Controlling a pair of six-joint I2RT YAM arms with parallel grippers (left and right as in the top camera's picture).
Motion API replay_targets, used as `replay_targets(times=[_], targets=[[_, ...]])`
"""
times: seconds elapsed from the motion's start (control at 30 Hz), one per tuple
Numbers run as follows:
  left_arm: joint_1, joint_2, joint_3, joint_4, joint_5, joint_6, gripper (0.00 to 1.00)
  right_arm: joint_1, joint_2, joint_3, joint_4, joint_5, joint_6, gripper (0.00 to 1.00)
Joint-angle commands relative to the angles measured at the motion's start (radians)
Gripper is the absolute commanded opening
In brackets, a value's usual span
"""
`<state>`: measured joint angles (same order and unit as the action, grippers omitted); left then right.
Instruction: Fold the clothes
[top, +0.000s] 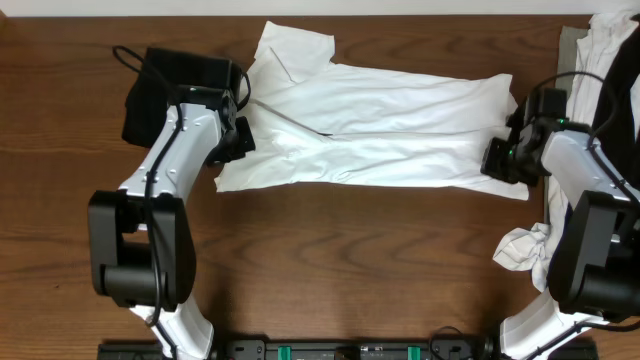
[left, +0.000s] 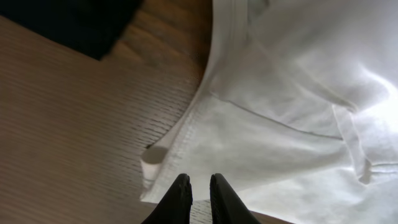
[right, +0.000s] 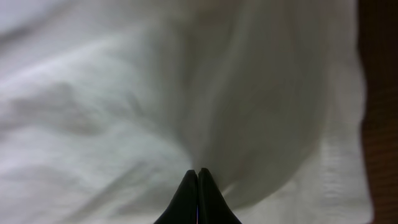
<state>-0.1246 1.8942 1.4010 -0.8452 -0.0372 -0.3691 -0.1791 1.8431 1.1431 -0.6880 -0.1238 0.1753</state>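
Note:
The white T-shirt (top: 390, 125) lies across the middle of the table, folded lengthwise into a long band, with a sleeve sticking up at the back left. No chest print shows. My left gripper (top: 240, 140) is at the shirt's left end. In the left wrist view its fingers (left: 199, 186) stand a narrow gap apart over the hemmed edge (left: 186, 134), with nothing between them. My right gripper (top: 497, 160) is at the shirt's right end. In the right wrist view its fingers (right: 198, 177) are pressed together on a pinched ridge of the white fabric (right: 124, 106).
A black garment (top: 165, 85) lies at the back left, beside my left arm. A pile of white clothes (top: 610, 45) sits at the back right corner. A crumpled white garment (top: 525, 250) lies at the front right by the right arm's base.

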Motion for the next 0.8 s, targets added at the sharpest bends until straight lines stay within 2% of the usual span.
replay_targets(times=[0.0, 0.37, 0.77], targets=[[0.001, 0.029, -0.013, -0.019, 0.026, -0.002, 0.15, 0.010, 0.008, -0.044, 0.027, 0.002, 0.003, 0.01], [0.002, 0.047, -0.074, -0.025, 0.029, -0.010, 0.15, 0.010, 0.008, -0.080, 0.021, 0.045, 0.003, 0.01], [0.002, 0.047, -0.171, 0.095, 0.023, -0.037, 0.10, 0.010, 0.008, -0.097, 0.021, 0.083, 0.003, 0.01]])
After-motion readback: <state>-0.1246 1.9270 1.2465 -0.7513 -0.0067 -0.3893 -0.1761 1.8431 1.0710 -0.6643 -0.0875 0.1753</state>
